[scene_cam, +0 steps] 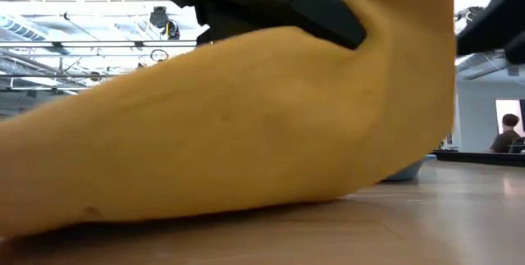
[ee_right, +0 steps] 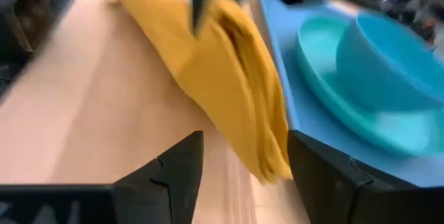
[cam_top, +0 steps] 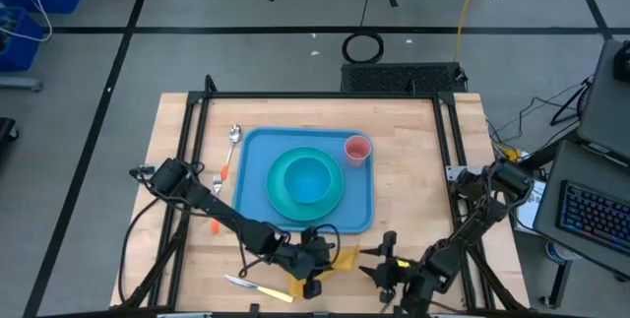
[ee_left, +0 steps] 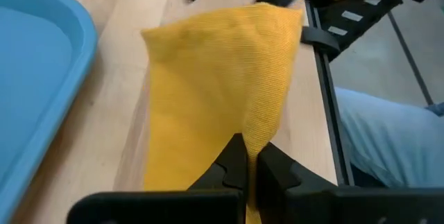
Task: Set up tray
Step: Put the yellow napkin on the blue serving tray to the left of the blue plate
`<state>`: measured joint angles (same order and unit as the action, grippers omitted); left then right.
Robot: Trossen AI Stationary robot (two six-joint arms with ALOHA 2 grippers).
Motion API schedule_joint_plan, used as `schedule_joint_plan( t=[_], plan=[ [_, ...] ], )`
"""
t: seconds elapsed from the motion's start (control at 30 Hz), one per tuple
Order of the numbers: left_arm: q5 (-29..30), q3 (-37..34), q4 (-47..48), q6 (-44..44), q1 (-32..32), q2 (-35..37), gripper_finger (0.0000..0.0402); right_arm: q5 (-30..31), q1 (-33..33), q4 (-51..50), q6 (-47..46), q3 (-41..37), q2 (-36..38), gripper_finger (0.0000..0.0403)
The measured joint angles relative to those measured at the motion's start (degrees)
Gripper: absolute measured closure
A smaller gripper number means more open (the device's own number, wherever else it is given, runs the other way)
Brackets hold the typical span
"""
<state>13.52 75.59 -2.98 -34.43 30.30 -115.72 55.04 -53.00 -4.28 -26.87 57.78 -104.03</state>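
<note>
The wooden table [cam_top: 413,160] bore the tray [cam_top: 258,151], holding a plate [cam_top: 281,195], bowl [cam_top: 307,178] and cup [cam_top: 356,149]. The left gripper [ee_left: 246,165] pinched the yellow cloth [ee_left: 215,85]; the right gripper [ee_right: 243,175] stood spread.

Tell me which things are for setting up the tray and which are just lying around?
For the job:
- large blue plastic tray
- round turquoise plate and bowl on it
- pink cup
- yellow cloth napkin, pinched by the left gripper
- spoon, fork, knife

Lying about:
- keyboard
- cables
</note>
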Motion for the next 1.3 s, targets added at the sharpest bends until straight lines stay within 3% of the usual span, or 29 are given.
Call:
schedule_joint_plan(
  t=[0.37,0.5,0.87,1.03,1.3],
  plan=[
    [1.07,0.02,1.18,-0.43,0.97,0.0,0.0394,-3.89,2.35,13.34,6.42,-6.79,0.0,0.019],
    [0.61,0.02,1.1,-0.16,0.97,-0.01,0.0395,-4.51,3.63,13.96,7.08,-7.36,0.0,0.019],
    [1.44,0.02,0.66,0.21,0.97,-0.04,0.0395,-14.88,8.07,19.06,11.17,-7.36,0.0,0.0193],
    [1.55,0.02,0.68,0.21,0.99,-0.04,0.0395,-15.49,7.87,18.2,10.85,-7.36,0.0,0.0226],
    [2.01,0.0,1.09,0.13,1.01,-0.07,0.0395,-19.29,7.78,15.36,9.69,-7.36,0.0,0.0329]
  ],
)
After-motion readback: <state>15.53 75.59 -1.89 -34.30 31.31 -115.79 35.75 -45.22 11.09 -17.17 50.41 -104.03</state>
